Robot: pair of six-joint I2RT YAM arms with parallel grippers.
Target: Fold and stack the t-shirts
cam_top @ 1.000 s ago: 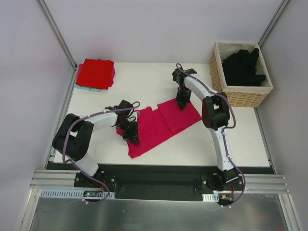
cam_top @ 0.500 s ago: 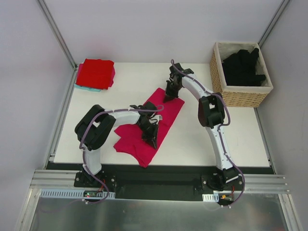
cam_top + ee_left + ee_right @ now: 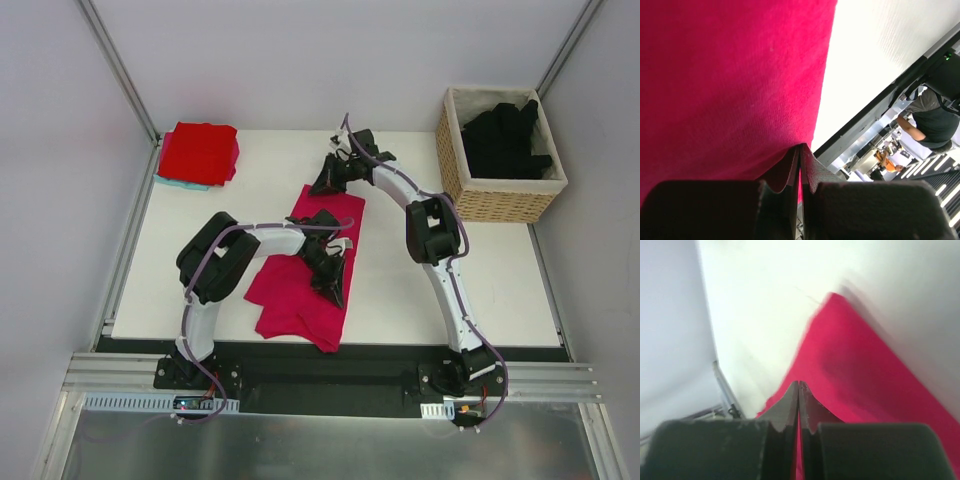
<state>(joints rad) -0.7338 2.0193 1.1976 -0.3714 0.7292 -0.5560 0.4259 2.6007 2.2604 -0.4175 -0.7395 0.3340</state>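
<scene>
A magenta-pink t-shirt lies partly folded as a long strip across the middle of the white table. My left gripper is shut on its right edge near the front; the left wrist view shows the cloth pinched at the closed fingertips. At the shirt's far end, my right gripper is shut on the cloth, with pink showing between its closed tips. A folded red t-shirt sits at the back left. Black t-shirts fill the basket.
The wicker basket stands at the back right corner. A teal cloth peeks out under the red shirt. The table's front edge meets a black rail by the arm bases. Frame posts rise at both back corners.
Both grippers stayed shut on the pink shirt and swung it round: its far end moved left and back, its near end toward the front, so it now lies nearly front to back.
</scene>
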